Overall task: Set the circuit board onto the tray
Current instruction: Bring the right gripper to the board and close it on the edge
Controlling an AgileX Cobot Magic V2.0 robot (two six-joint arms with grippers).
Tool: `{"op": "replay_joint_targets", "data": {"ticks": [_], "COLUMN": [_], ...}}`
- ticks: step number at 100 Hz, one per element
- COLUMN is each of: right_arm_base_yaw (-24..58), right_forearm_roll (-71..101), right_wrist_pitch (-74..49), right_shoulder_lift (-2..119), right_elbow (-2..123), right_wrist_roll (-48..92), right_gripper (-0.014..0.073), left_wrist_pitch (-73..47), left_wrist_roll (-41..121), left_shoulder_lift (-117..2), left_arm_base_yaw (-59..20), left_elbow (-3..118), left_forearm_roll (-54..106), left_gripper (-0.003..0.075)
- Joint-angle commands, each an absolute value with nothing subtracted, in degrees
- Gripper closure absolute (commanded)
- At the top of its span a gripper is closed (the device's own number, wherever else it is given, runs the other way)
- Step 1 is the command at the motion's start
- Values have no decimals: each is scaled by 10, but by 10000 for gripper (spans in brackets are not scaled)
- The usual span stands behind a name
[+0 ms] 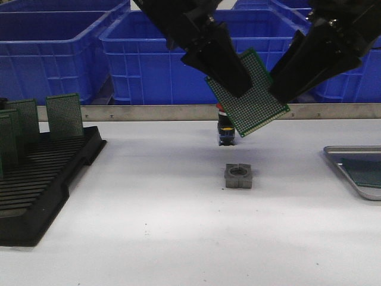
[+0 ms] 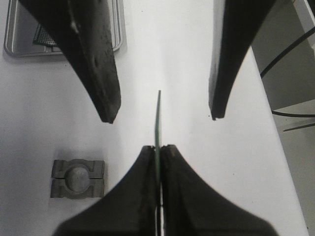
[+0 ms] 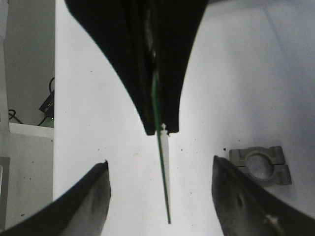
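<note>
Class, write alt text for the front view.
Left gripper pinches a green circuit board in mid-air while the open right gripper straddles its edge. Below: white table, grey clamp block, black rack, tray.

- The left gripper (image 1: 232, 80) hangs above the table's middle, angled down to the right, fingers (image 2: 142, 196) pinched together on the circuit board (image 1: 253, 101).
- The right gripper (image 1: 286, 80) slants in opposite, jaws spread wide astride the board's far edge.
</note>
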State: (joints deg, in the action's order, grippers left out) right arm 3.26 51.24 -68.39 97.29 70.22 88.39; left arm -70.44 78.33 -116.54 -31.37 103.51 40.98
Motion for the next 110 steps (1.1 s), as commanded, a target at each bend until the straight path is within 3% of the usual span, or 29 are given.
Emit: {"op": "replay_joint_targets", "data": {"ticks": [1, 46, 72, 86, 96, 110], "right_arm_base_yaw": [34, 49, 49, 49, 49, 49], "right_forearm_roll": [556, 564, 564, 564, 564, 564], "right_wrist_pitch": [-734, -736, -736, -736, -736, -736], "right_shoulder_lift": [954, 978, 978, 978, 978, 978], "right_elbow": [718, 718, 718, 718, 718, 718], "right_wrist_roll": [891, 891, 887, 887, 887, 886], "right_gripper": [144, 391, 639, 662, 662, 662], "left_wrist_pitch": [-729, -729, -729, -728, -728, -728], "left_wrist_roll": [777, 777, 777, 777, 777, 777], "left_shoulder_lift": [-1134, -1134, -1134, -1134, -1134, -1134], "left_arm_base_yaw": [-317, -317, -317, -317, -317, -317], "left_elbow": [1053, 1053, 1053, 1053, 1053, 1053], "left_forearm_roll": [449, 462, 462, 462, 462, 462], "left_gripper": [738, 738, 738, 727, 626, 343]}}
